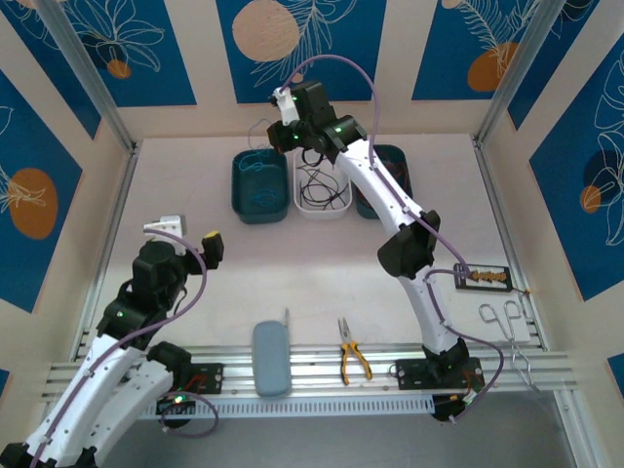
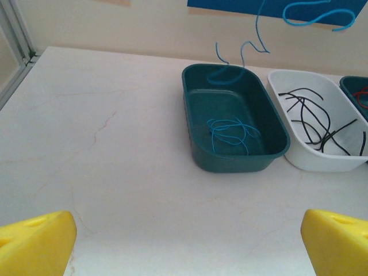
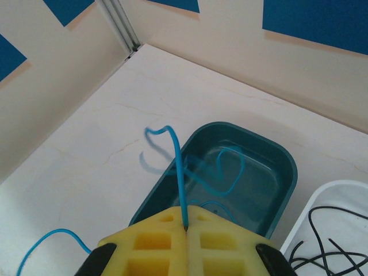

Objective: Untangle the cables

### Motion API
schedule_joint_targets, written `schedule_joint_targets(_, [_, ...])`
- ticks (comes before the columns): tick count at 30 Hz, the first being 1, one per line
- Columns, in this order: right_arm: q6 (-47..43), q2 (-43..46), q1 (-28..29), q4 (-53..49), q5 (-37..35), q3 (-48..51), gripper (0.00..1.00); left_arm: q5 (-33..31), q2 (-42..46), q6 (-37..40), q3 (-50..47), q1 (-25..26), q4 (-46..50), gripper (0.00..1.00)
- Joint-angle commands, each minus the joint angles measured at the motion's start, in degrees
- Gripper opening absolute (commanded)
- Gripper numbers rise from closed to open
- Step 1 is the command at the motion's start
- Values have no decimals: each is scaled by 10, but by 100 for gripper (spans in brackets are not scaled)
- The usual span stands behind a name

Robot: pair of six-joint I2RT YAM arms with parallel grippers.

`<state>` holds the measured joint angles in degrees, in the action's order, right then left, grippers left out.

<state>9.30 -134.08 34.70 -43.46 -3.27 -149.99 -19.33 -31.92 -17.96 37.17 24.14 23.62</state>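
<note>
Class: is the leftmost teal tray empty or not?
Not empty: thin light blue cables lie tangled on the floor of the teal tray.

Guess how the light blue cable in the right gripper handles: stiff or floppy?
Probably floppy: beyond the right gripper the light blue cable curls into loose loops over the teal tray. Likely very light and a bit springy, since it holds kinks rather than hanging straight. May slip: the grip catches only one thin strand.

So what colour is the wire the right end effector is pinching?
Light blue wire, clearest in the right wrist view.
</note>
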Motion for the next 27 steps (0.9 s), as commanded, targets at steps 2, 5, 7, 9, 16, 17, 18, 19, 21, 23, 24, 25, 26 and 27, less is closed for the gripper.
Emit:
schedule_joint_targets(2, [-23, -33, 1, 33, -12, 3, 0, -8, 8, -20, 12, -1, 19, 100])
schedule_joint_targets(5, [-28, -49, 3, 31, -16, 3, 0, -7, 8, -22, 10, -2, 19, 100])
schedule_joint_targets(7, [-29, -59, 3, 33, -23, 3, 0, -6, 8, -23, 9, -1, 19, 100])
schedule_joint_targets(9, [-29, -69, 4, 35, -39, 3, 0, -5, 8, -23, 8, -1, 19, 100])
schedule_joint_targets(16, [-65, -108, 19, 58, -108, 5, 0, -17, 8, -18, 2, -1, 19, 100])
schedule_joint_targets(17, [-73, -115, 21, 58, -114, 5, 0, -18, 8, -17, 3, -1, 18, 100])
schedule_joint_targets(18, [-80, -121, 23, 58, -118, 5, 0, -18, 8, -15, 3, -1, 18, 100])
schedule_joint_targets(19, [-86, -128, 25, 57, -122, 6, 0, -18, 8, -13, 3, -1, 18, 100])
schedule_joint_targets(21, [-95, -141, 28, 52, -130, 6, 0, -19, 7, -12, 1, -2, 17, 100])
schedule_joint_targets(23, [-106, -153, 32, 48, -144, 7, 0, -19, 7, -12, -1, -2, 16, 100])
schedule_joint_targets(24, [-111, -157, 33, 46, -151, 7, 0, -19, 7, -12, -2, -2, 15, 100])
schedule_joint_targets(25, [-115, -162, 35, 44, -159, 7, 0, -18, 6, -12, -3, -2, 14, 100])
schedule_joint_targets(26, [-120, -164, 36, 42, -165, 8, 0, -18, 5, -12, -4, -1, 14, 100])
schedule_joint_targets(27, [-123, -167, 36, 40, -171, 9, 0, -17, 4, -11, -4, -2, 13, 100])
